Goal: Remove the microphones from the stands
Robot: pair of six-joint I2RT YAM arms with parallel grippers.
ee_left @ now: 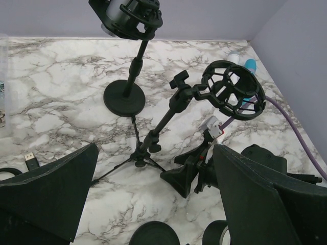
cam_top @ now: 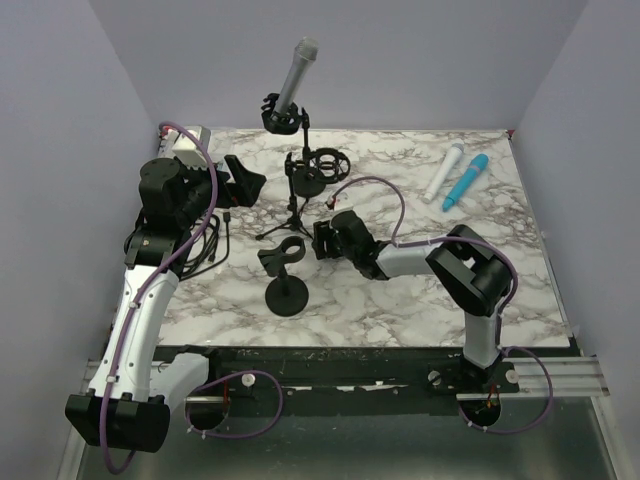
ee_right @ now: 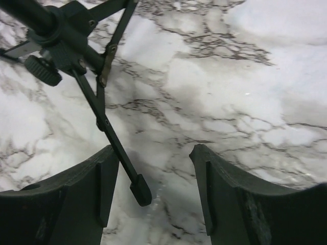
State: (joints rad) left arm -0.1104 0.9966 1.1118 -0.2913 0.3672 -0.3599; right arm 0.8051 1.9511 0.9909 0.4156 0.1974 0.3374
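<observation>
The grey microphone [cam_top: 298, 75] sat tilted in the clip of a round-base stand [cam_top: 281, 120] at the far edge of the marble desk [cam_top: 420, 290], its head pointing up and away from the arms. Neither arm touched it.

From where I stood, the left end effector [cam_top: 247, 178] hung over the left side of the desk, aimed toward the stands, with its two fingers [ee_left: 48, 191] spread wide and nothing between them. In its wrist camera, the microphone and its clip showed at the top edge, above the stand's black disc foot.

In front of that stand was a tripod stand [cam_top: 297, 205] carrying an empty ring-shaped shock mount [cam_top: 322, 167]. The right end effector [cam_top: 320, 240] was low over the desk just beside the tripod's legs. Its fingers [ee_right: 240, 201] were also parted and gripped nothing. One thin tripod leg [ee_right: 110, 132] ran down between them, its rubber foot resting on the marble close to the left finger.

Nearer the arms stood a second round-base stand [cam_top: 285, 278] with an empty clip. A white microphone [cam_top: 443, 171] and a blue microphone [cam_top: 466, 181] lay side by side at the far right of the desk, well apart from both arms. Loose black cables [cam_top: 205, 245] lay by the left arm.
</observation>
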